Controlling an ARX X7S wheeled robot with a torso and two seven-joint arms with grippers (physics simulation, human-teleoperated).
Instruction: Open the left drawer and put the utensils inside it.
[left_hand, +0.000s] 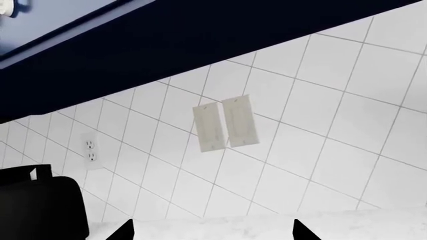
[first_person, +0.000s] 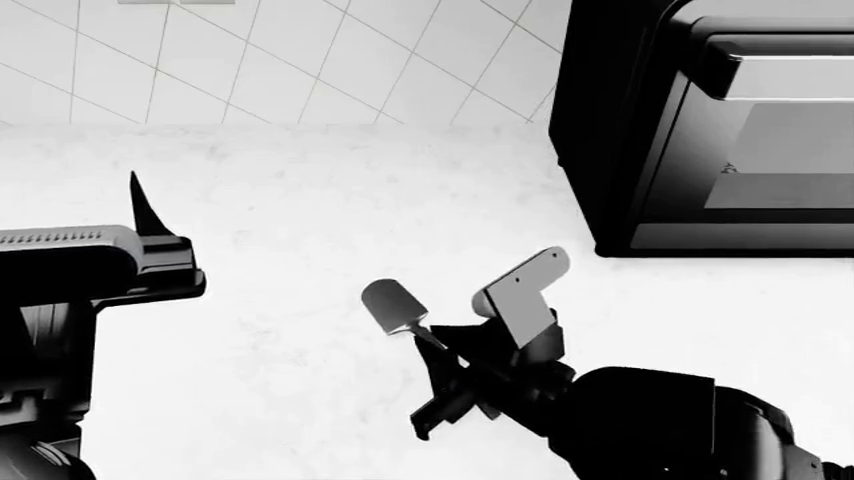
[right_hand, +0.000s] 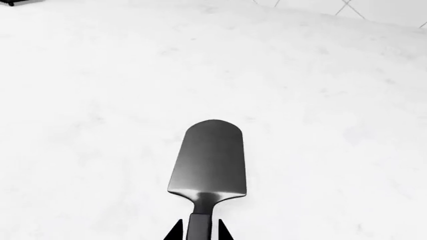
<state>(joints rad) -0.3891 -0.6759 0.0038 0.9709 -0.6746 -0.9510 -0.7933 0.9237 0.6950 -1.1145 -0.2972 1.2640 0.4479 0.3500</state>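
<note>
The right gripper (right_hand: 199, 231) is pinching the spatula (right_hand: 208, 160) by its handle, presumably for the drawer, while the left gripper (left_hand: 212, 231) is hanging spread.

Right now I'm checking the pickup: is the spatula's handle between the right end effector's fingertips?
Yes: in the right wrist view the black flat-headed spatula's handle sits between the right end effector's fingertips.

The black spatula (right_hand: 208, 162) showed a broad flat head and slim handle; it hung above the white counter (right_hand: 100, 100). Its head pointed forward.
</note>
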